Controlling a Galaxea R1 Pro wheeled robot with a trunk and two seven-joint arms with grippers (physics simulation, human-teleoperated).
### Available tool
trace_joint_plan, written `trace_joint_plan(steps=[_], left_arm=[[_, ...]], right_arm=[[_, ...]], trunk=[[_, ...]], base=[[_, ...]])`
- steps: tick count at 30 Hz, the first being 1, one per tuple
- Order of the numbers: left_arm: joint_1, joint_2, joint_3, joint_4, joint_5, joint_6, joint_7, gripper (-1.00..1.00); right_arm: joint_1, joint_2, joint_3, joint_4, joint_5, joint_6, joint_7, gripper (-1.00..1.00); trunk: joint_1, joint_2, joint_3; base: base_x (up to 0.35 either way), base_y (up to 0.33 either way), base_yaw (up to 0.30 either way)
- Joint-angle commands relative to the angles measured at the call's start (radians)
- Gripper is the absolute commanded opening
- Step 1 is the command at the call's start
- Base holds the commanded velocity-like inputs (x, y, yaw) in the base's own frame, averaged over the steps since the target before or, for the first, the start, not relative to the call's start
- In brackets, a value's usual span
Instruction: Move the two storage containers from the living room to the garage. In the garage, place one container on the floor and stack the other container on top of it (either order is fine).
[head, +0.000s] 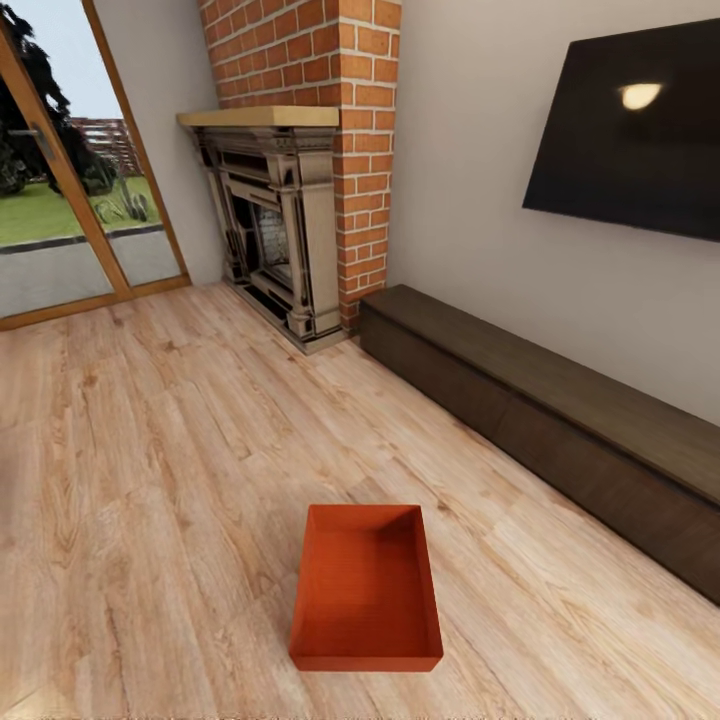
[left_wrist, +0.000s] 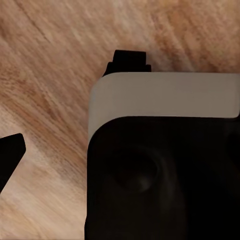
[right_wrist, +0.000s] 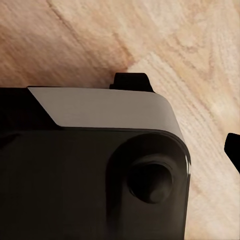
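Still at the start, by the look of it: one storage container (head: 366, 590) sitting at six o'clock on the living room's wood-plank floor (head: 150, 450), ungrasped. Fireplace (head: 275, 230) at eleven o'clock. Garage and stacking all ahead. Both grippers look open.

A grey-and-black robot body (left_wrist: 165, 165) looms over light wood-plank floor (left_wrist: 55, 65); one black fingertip (left_wrist: 10, 155) of the left tool pokes in at the edge.
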Motion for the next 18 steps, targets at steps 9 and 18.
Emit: trace_joint_plan(steps=[9,18], left_arm=[[-0.001,0.000,-0.001,0.000,0.006,0.004,0.001,1.00],[0.000,0.000,-0.001,0.000,0.006,0.004,0.002,1.00]], right_arm=[[-0.001,0.001,0.008,0.003,-0.010,-0.006,-0.001,1.00],[-0.001,0.001,0.008,0.003,-0.010,-0.006,-0.001,1.00]], trunk=[[0.000,0.000,-0.015],[0.000,0.000,-0.029]], base=[[0.000,0.000,0.000],[0.000,0.000,0.000]])
